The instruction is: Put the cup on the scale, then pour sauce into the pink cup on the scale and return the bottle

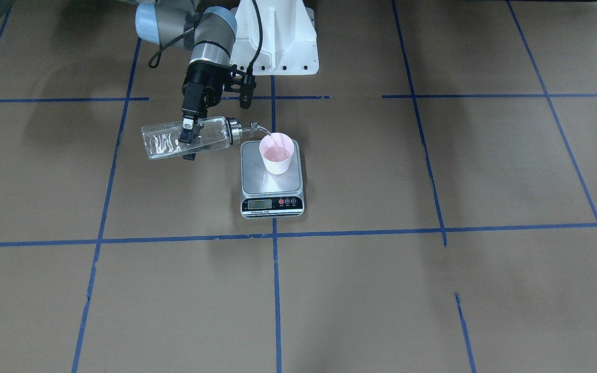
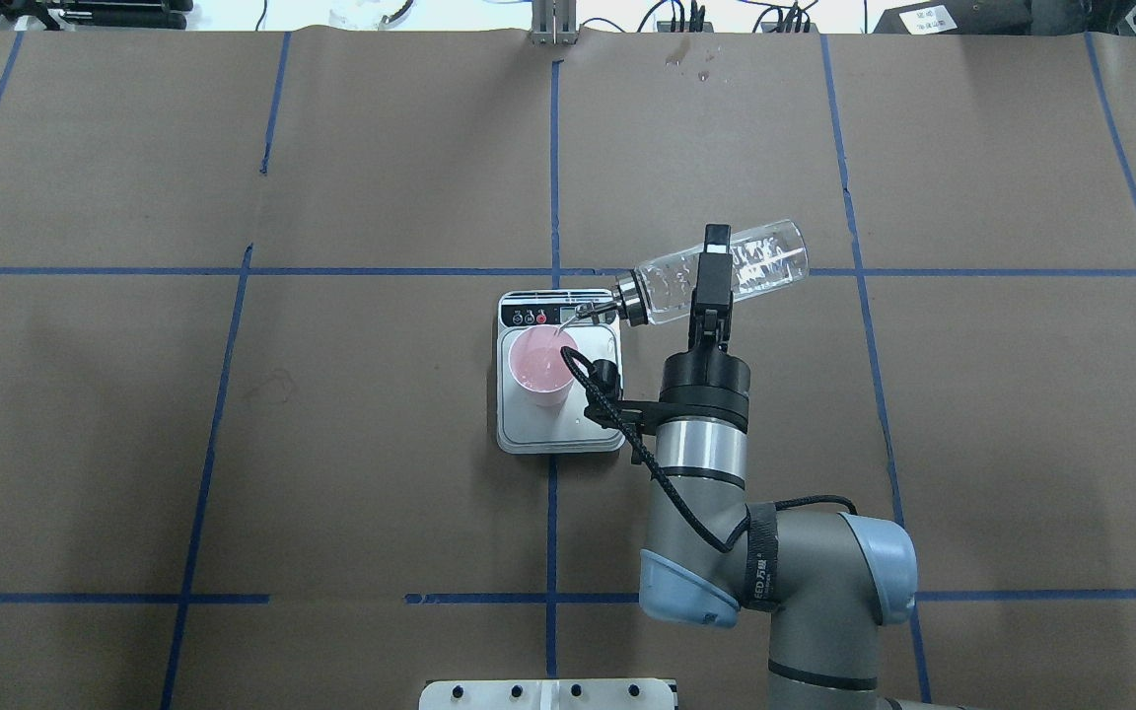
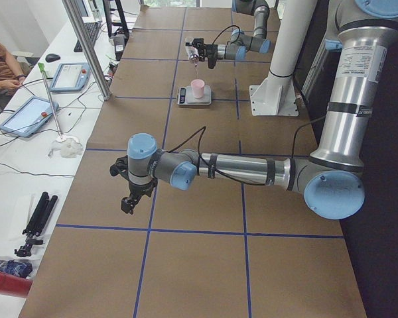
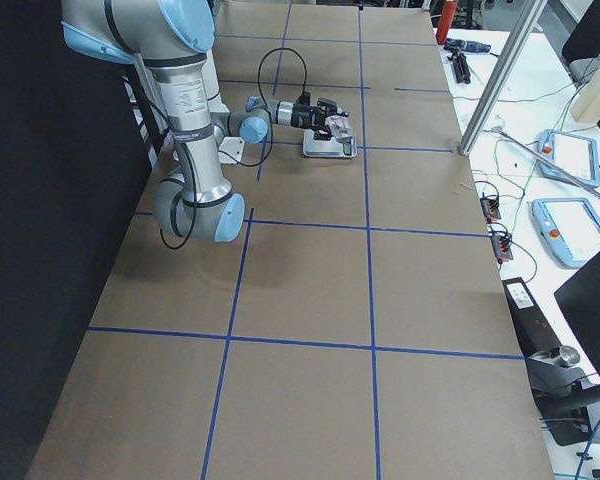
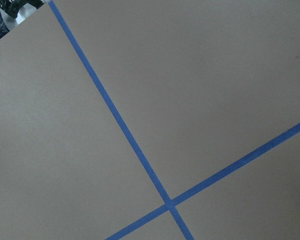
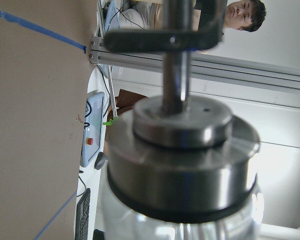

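Bottle [image 1: 211, 135] lies tipped almost flat in the air, clenched across its glass body by the right tool [image 1: 188, 145], one finger over the top of the glass and the other under it. Its base points toward the worktop's [image 1: 433, 290] end on the robot's right, and its silver collar and thin spout [image 1: 255, 126] reach over the rim of the cup [image 1: 276, 160]. A thin stream of sauce [image 1: 269, 140] runs from the spout into the cup, which already holds some liquid. More sauce lies along the lower side of the bottle.

The cup stands upright on the silver platform of the scale [image 1: 272, 182], on the half away from the display. The scale sits about midway along the worktop, its black display strip turned toward the operators' edge.

The left tool [image 3: 129, 201] hangs low over the worktop near the end on the robot's left, well apart from the scale. It shows only in the side view, so I cannot tell whether it is clenched or released. Its wrist camera sees only brown worktop and crossing blue tape lines [image 5: 140, 160].
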Robot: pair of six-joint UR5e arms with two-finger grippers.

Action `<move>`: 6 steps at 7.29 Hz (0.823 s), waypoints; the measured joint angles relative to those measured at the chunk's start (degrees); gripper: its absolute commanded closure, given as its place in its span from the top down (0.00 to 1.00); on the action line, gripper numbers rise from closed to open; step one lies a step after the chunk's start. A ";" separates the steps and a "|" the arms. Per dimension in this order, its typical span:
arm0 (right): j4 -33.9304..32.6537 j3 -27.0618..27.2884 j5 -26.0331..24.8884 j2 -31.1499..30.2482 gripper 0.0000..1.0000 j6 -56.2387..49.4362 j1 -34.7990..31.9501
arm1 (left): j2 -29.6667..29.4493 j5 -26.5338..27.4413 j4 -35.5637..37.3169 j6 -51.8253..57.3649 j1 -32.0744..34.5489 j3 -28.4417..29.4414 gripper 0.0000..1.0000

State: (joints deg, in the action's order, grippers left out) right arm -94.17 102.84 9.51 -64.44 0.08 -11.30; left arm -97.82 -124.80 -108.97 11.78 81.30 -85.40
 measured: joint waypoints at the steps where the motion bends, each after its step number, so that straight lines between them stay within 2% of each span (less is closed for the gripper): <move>1: 0.07 -0.27 0.06 0.04 0.00 0.05 0.06 | -0.08 0.00 -0.01 0.00 0.00 0.06 1.00; 6: 0.39 -0.44 2.08 0.92 0.00 3.51 0.45 | -1.08 0.00 -0.01 0.08 0.00 1.05 1.00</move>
State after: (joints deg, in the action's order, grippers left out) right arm -93.78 102.40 11.60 -63.52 3.59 -10.85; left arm -98.90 -124.80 -108.98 11.85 81.30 -84.36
